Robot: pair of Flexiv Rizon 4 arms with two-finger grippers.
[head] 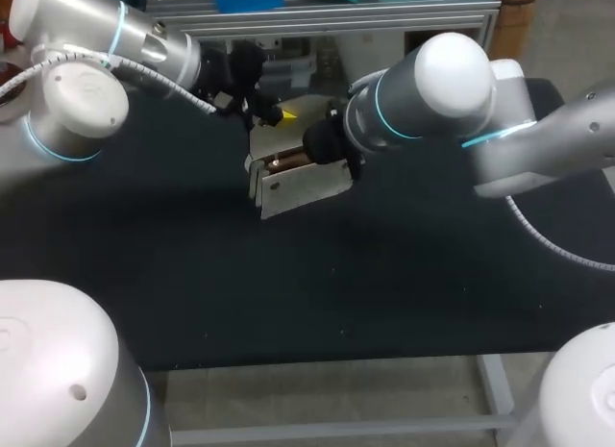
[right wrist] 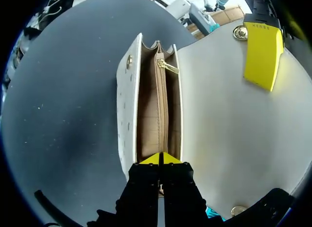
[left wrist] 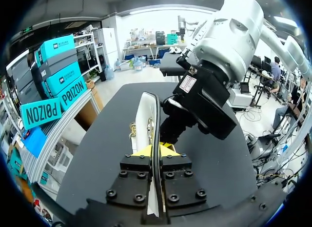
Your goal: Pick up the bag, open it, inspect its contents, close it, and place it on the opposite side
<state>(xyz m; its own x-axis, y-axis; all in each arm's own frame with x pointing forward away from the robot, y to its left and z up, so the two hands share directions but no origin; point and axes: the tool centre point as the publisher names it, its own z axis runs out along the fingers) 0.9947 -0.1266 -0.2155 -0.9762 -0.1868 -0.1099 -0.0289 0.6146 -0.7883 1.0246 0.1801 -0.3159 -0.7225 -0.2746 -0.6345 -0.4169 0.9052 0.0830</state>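
On the black table (head: 192,293) the bag (head: 300,186) seems open.

Robot lab: left arm (head: 77,101), right arm (head: 452,91), black table (head: 288,303).

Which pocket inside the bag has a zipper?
The middle pocket of the bag: a gold zipper pull sits at its end. The pockets beside it have none.

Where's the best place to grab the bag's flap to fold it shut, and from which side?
Take the flap by its free edge, beside the gold snap, coming in from the side away from the open mouth. It is a thin flat sheet laid back open, so only the edge likely lets two fingers pinch both faces. The left gripper is shut on it edge-on.
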